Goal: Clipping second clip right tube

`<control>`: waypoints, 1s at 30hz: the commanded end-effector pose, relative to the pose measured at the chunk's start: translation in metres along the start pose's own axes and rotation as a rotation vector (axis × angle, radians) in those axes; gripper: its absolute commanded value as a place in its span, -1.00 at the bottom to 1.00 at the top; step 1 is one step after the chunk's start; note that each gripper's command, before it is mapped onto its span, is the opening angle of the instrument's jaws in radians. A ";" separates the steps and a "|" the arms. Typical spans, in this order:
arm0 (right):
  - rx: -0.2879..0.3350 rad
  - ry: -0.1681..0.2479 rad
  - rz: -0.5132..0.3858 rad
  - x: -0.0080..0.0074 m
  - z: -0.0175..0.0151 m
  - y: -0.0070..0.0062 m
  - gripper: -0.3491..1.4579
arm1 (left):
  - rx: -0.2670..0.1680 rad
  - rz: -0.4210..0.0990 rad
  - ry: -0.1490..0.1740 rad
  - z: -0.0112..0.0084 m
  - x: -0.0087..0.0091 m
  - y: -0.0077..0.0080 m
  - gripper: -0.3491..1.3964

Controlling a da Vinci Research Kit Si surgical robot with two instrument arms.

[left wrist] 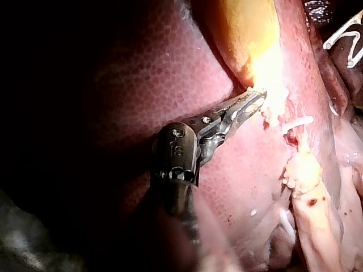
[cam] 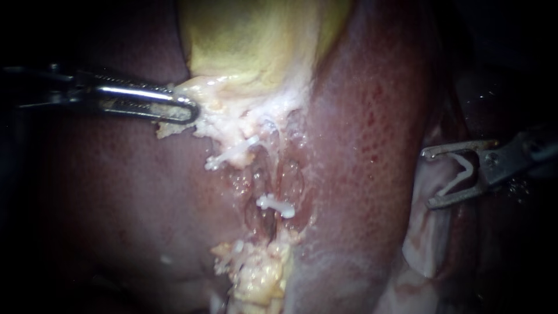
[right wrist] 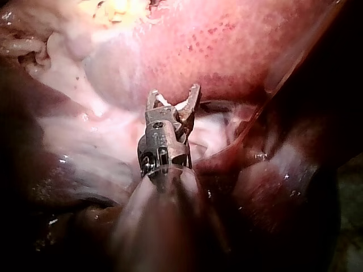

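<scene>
The liver (cam: 372, 116) fills most of the scene, with the yellow gallbladder (cam: 250, 40) lying beyond the left instrument (cam: 193, 110). That instrument's jaws are clamped on pale tissue (cam: 216, 119) at the gallbladder's lower edge. The right instrument (cam: 428, 179) hangs well apart from it, across a ridge of liver. Its jaws stand wide, and a white clip (cam: 455, 183) sits between them touching both. The tubes (cam: 289, 177) lie in the opened trough between the two instruments; which is the right tube I cannot tell. One fitted clip (cam: 232, 156) sits near the left jaws, and another (cam: 276, 204) lies farther from them.
</scene>
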 end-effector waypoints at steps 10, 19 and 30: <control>0.004 0.001 0.000 -0.0001 0.0000 0.0000 -0.06 | 0.004 -0.011 0.001 -0.0047 0.0019 0.0003 -1.00; 0.004 0.001 -0.001 -0.0002 -0.0002 0.0000 -0.06 | 0.039 -0.021 0.029 -0.0090 0.0034 0.0000 -1.00; 0.067 0.048 0.009 0.0008 -0.0006 0.0000 -0.07 | 0.040 -0.021 0.030 -0.0088 0.0033 0.0000 -1.00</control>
